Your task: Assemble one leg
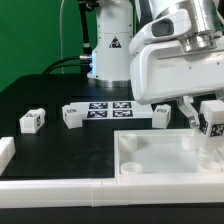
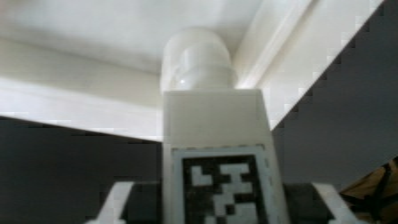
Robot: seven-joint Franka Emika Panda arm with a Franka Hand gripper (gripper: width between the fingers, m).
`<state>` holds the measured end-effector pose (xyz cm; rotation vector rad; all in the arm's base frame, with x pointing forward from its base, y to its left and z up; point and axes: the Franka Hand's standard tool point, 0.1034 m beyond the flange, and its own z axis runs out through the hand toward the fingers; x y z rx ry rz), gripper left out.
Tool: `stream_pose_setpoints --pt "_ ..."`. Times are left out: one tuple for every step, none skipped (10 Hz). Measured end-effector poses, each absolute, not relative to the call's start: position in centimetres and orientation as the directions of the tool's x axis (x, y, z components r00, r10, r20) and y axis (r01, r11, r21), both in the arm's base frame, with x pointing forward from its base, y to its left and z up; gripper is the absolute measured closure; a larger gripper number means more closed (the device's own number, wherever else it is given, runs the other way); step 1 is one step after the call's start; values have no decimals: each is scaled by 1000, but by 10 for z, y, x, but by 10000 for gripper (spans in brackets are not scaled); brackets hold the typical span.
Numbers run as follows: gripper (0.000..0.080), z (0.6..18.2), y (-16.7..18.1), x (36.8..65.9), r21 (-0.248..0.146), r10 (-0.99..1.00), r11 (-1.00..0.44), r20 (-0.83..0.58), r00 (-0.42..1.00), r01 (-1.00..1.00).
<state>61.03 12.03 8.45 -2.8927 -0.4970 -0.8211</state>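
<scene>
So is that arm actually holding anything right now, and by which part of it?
Yes. The tool grips one leg by the sides of its tagged end. The leg's rounded tip points away, toward the large white tray piece.

Backdrop: green wall (image 1: 28, 40), nine to eleven o'clock in the exterior view.
Table: matte black top (image 1: 60, 150), spanning the middle.
Edging: long white bars (image 1: 60, 190) along six o'clock.
Marker board (image 1: 108, 107): flat on the table, at centre.
Light: even, bright on the white surfaces.
</scene>
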Motion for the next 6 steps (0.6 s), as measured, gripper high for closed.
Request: stream_pose_setpoints --pt "508 84 123 614 2 280 -943 545 790 333" --pt "508 84 126 619 4 277 -943 561 780 332" --pt "508 84 131 622 5 278 -942 573 771 336" --pt "508 84 131 623 7 277 -942 578 768 335" --pt "508 84 129 624 11 272 -944 589 761 329" --pt "508 83 126 625 12 269 -946 593 759 325"
